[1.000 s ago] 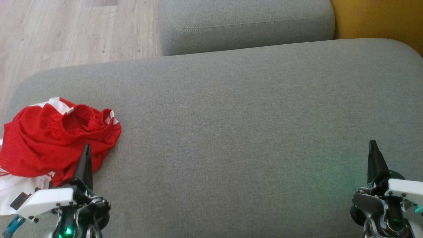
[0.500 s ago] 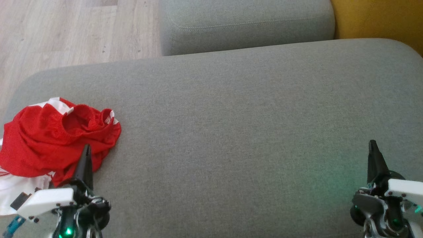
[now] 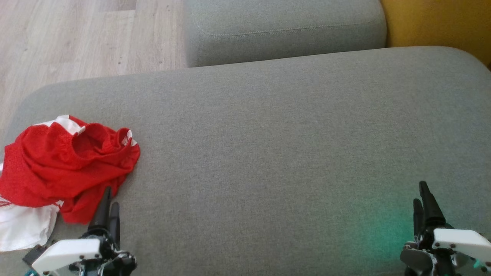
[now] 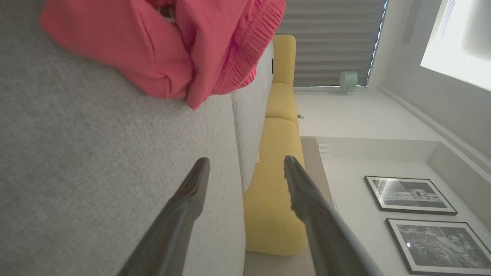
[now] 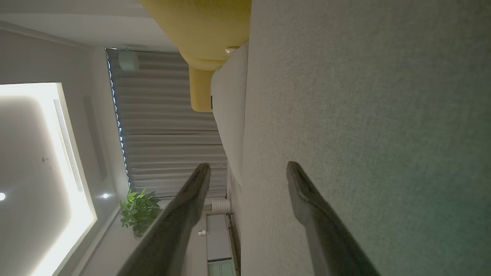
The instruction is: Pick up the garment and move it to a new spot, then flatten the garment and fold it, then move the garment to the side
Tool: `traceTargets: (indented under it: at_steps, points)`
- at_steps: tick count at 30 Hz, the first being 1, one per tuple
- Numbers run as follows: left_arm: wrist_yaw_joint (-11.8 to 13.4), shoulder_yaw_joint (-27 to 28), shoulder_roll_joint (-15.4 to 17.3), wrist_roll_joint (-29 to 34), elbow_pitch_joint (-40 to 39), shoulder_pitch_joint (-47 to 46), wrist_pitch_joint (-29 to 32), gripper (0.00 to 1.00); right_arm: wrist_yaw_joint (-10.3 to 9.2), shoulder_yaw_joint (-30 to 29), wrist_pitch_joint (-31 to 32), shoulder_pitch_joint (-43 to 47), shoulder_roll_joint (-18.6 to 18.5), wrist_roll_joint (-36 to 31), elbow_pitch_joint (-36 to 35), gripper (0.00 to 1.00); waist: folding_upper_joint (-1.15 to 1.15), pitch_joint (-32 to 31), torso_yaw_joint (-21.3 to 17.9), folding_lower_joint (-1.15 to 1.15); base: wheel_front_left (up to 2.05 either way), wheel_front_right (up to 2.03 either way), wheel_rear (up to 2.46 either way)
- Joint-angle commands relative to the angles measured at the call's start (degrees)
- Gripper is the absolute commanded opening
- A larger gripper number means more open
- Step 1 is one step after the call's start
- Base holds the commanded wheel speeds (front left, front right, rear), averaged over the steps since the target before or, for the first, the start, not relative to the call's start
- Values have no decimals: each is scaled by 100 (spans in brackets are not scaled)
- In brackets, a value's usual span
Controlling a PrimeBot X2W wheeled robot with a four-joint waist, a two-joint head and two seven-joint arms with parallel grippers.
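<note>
- Locate the garment (image 3: pixel 65 165) at the left edge of the grey cushion (image 3: pixel 268 134), toward the near-left corner. It lies crumpled in a heap, mostly red mesh, with white fabric along its near side and a white patch at its far side.
- Check the left gripper (image 3: pixel 111 196) at the cushion's near edge, just to the right of the garment's nearest red fold. Its two dark fingers point toward the far edge.
- Confirm the left jaws in the left wrist view: the left gripper (image 4: pixel 245 159) stands with its fingers spread and nothing between them. The garment (image 4: pixel 153 46) lies ahead of the fingertips, and a strip of bare cushion (image 4: pixel 76 153) separates them.
- Check the right gripper (image 3: pixel 419 191) near the cushion's near-right corner, well apart from the garment.
- Confirm the right jaws in the right wrist view: the right gripper (image 5: pixel 248 164) also has its fingers spread and holds nothing, beside bare cushion (image 5: pixel 364 115).
- Note the green glow (image 3: pixel 383 226) on the fabric just left of the right gripper.
- Note the second grey cushion (image 3: pixel 284 27) beyond the far edge, with the wooden floor (image 3: pixel 76 38) to its left and a yellow seat (image 3: pixel 441 23) to its right.
</note>
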Motion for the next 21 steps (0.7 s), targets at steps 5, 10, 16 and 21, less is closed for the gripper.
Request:
traceTargets:
  at_steps: [5,10,16,21]
  points:
    - [78,-102,49,698,-391,-215,-120,100,6,179,-156,-241,-72,-665,-293,100,0,-22,-27,0,0,0,0]
    - [191,-250,52,1187,-501,-205,-203,100,8,348,-241,-243,-100,-1160,-414,100,0,-42,-45,0,0,0,0]
    - [288,-397,60,1647,-613,-190,-303,100,10,535,-342,-239,-106,-1563,-534,100,0,-78,-61,0,0,0,0]
    - [338,-469,68,1935,-682,-162,-371,100,12,582,-409,-236,-111,-1822,-615,100,0,-107,-65,0,0,0,0]
